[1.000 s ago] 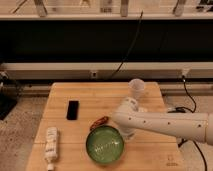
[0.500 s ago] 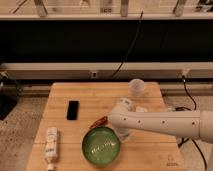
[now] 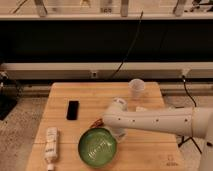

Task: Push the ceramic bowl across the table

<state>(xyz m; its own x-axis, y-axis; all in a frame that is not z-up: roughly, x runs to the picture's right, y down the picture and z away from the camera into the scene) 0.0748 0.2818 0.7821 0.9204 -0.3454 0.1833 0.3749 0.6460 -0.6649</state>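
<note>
The ceramic bowl [image 3: 97,147], glossy dark green with a pale speckled inside, sits near the front edge of the light wooden table [image 3: 150,150]. My white arm reaches in from the right across the tabletop. Its end bends down to the gripper [image 3: 116,132], which is shut and pressed against the bowl's back right rim. Nothing is held in it. The arm hides most of the gripper.
A small white cup [image 3: 136,87] stands at the back right of the table. A black phone [image 3: 73,110] lies at the left, and a white bottle [image 3: 51,145] lies on its side at the front left. Something orange [image 3: 97,122] shows behind the bowl.
The bowl has slid a little to the left along the table's front, with the arm's end following it. The cup, phone and bottle have not moved.
</note>
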